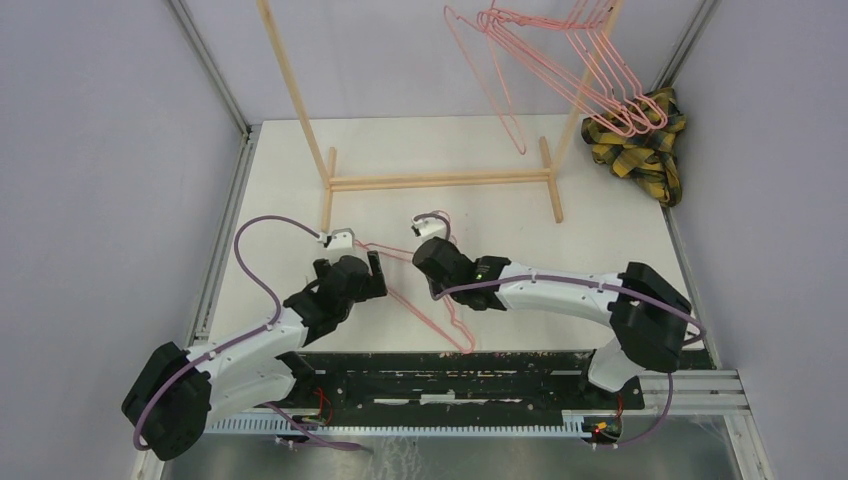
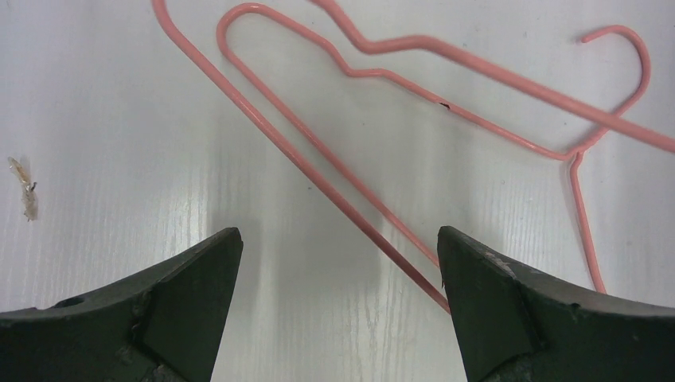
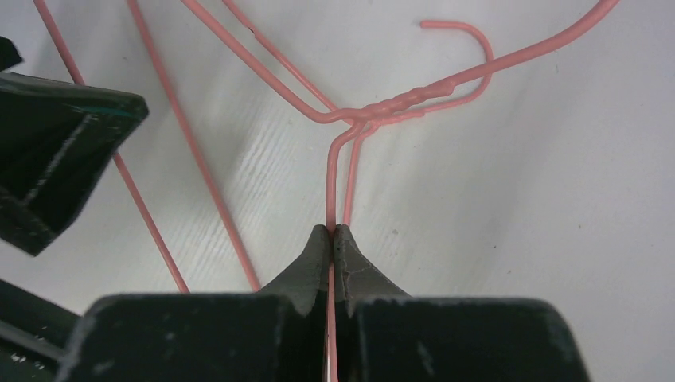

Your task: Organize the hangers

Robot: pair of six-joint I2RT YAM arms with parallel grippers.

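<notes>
Two thin pink wire hangers [image 1: 465, 347] overlap between my arms, one lying on the white table and one held above it. My right gripper [image 1: 420, 255] is shut on one wire just below the twisted necks; in the right wrist view the wire [image 3: 398, 102] runs between its closed jaws [image 3: 334, 229]. My left gripper [image 1: 380, 264] is open and empty, low over the table. In the left wrist view [image 2: 338, 239] a long hanger side [image 2: 358, 220] crosses between its fingers and meets the right fingertip. Several more pink hangers [image 1: 600, 60] hang on the rack at the back right.
The light wooden rack [image 1: 440, 180] stands across the back of the table. A yellow-black plaid cloth [image 1: 640, 140] lies in the back right corner. A left gripper finger [image 3: 56, 151] shows close beside the right gripper. Grey walls enclose the table.
</notes>
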